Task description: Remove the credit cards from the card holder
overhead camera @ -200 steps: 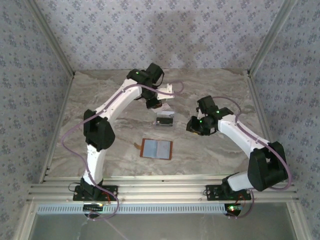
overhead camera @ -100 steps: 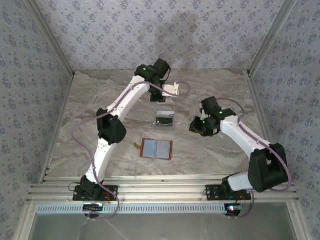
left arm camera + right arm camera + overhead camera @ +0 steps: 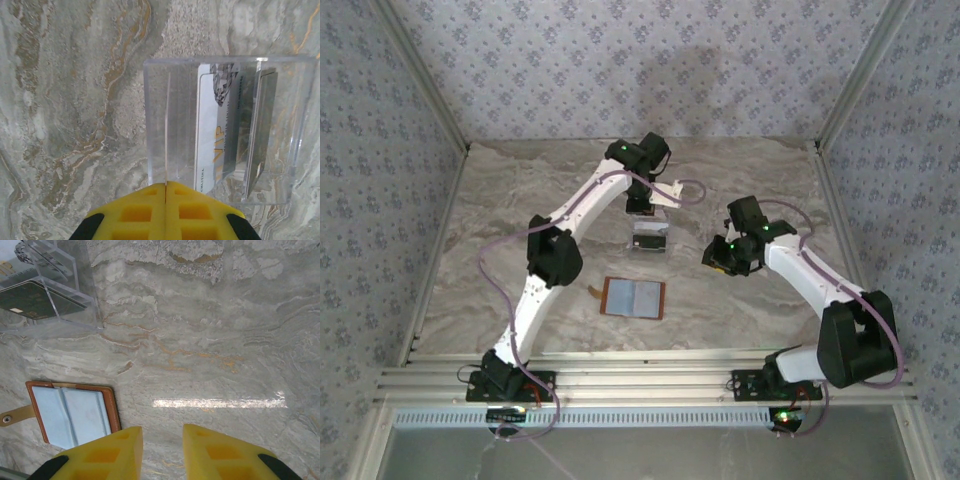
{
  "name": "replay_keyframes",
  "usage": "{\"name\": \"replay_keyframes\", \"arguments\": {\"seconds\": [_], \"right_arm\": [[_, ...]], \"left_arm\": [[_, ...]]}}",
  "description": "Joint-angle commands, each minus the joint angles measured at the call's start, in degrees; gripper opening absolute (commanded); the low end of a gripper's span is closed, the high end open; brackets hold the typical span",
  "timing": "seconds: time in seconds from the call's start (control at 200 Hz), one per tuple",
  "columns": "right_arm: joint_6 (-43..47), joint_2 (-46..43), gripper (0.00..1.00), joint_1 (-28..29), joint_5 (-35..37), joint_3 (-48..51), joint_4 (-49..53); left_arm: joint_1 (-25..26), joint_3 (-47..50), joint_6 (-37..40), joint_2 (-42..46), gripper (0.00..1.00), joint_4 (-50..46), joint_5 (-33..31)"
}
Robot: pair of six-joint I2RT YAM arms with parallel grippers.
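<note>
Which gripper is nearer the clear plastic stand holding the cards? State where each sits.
Left. The left gripper, shut, is at the far edge of the clear plastic stand; the right gripper hangs apart, off to its right.

Grey marble-veined desk (image 3: 470, 250) with tan streaks running through it, and a bright streak of glare on it in the right wrist view. Out toward the far middle stands a clear plastic box (image 3: 649, 237), see-through walls, thin partitions splitting it into slots. Pale wallpaper (image 3: 620, 70) with small blue-grey flowers closes in three sides. Silver metal rails (image 3: 640, 385) run along the near edge.
</note>
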State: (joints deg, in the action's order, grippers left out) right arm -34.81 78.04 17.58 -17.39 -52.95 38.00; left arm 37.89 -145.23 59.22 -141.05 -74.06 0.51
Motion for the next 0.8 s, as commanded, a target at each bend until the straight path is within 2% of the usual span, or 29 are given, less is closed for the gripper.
{"name": "replay_keyframes", "arguments": {"seconds": [0.0, 0.12, 0.445, 0.795], "right_arm": [[1.3, -1.3, 0.28, -0.5, -0.6, 0.5, 0.8], [1.5, -1.6, 0.28, -0.8, -0.5, 0.3, 1.2], [1.4, -2.6, 0.28, -1.2, -0.3, -0.2, 1.9], [0.8, -2.5, 0.28, -0.4, 0.2, -0.6, 0.4]], "left_arm": [[0.1, -0.2, 1.5, -0.7, 0.00, -2.1, -1.8], [0.1, 0.7, 1.9, -1.0, 0.02, -1.1, -3.1], [0.2, -1.1, 2.2, -0.2, 0.26, 3.9, -4.7], [0.1, -1.6, -4.0, 2.9, 0.28, 7.1, -2.2]]}}
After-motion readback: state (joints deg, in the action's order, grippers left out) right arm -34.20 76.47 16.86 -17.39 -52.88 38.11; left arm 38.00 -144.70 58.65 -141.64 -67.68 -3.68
